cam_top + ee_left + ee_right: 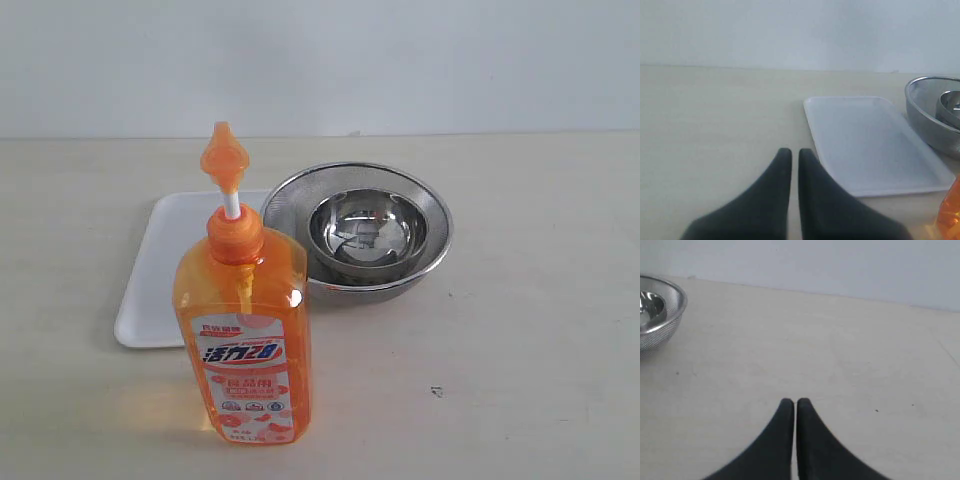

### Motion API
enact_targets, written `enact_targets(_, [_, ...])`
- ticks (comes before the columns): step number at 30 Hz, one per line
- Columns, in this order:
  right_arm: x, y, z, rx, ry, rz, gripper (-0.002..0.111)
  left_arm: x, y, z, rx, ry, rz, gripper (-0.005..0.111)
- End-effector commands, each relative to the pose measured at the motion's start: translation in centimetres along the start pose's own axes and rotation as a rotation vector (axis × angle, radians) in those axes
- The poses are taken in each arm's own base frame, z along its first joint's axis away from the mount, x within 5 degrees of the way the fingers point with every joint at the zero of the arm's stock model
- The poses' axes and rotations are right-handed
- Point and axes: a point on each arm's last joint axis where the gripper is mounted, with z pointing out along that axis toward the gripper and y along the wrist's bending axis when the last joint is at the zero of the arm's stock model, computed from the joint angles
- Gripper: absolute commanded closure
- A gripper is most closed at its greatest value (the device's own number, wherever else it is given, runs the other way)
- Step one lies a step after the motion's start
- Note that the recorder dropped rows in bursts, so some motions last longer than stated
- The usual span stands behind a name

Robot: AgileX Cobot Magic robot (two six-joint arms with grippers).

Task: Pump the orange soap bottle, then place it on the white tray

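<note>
Pale blank wall behind; light beige wooden table (540, 330) fills the lower view.

- Tall translucent orange soap bottle (245, 335) stands upright on the table at the front, label with white, red and blue print facing the exterior camera. Orange pump head (222, 155) sits raised on its white stem (232, 207).
- Flat white rectangular tray (160, 265) with rounded corners and a shallow rim lies on the table behind the bottle and to the left in the exterior view. Tray holds nothing. The bottle is off it, standing in front of its near right corner and hiding that corner from the exterior camera. Touching or not: cannot tell.
- Round steel mesh strainer bowl (300, 195) sits just right of the tray, rims close together. A smaller polished steel bowl (365, 235) rests inside it.
- Small dark speck (437, 391) on the table right of the bottle.

Left claw (791, 154): black fingers drawn together, only a thin slit between them, nothing held. It hangs over bare table just beside the tray's long edge; a sliver of the orange bottle shows at the frame's corner.

Right claw (795, 402): fingers pressed closed, nothing between them, over bare table, well apart from the strainer bowl.
</note>
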Motion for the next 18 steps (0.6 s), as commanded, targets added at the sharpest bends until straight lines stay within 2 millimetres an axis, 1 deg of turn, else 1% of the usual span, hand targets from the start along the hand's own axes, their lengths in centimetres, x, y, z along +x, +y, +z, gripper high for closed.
enact_targets(1, [-0.04, -0.08, -0.04, 0.01, -0.007, -0.089, 0.109, 0.14, 0.01, 0.01, -0.002, 0.003, -0.015, 0.102])
enact_targets(13, [-0.04, -0.08, -0.04, 0.01, -0.007, -0.091, 0.109, 0.14, 0.01, 0.01, -0.002, 0.003, -0.015, 0.102])
enact_targets(18, [-0.29, 0.1, -0.04, -0.01, -0.035, -0.019, 0.109, 0.14, 0.01, 0.01, -0.002, 0.003, -0.015, 0.102])
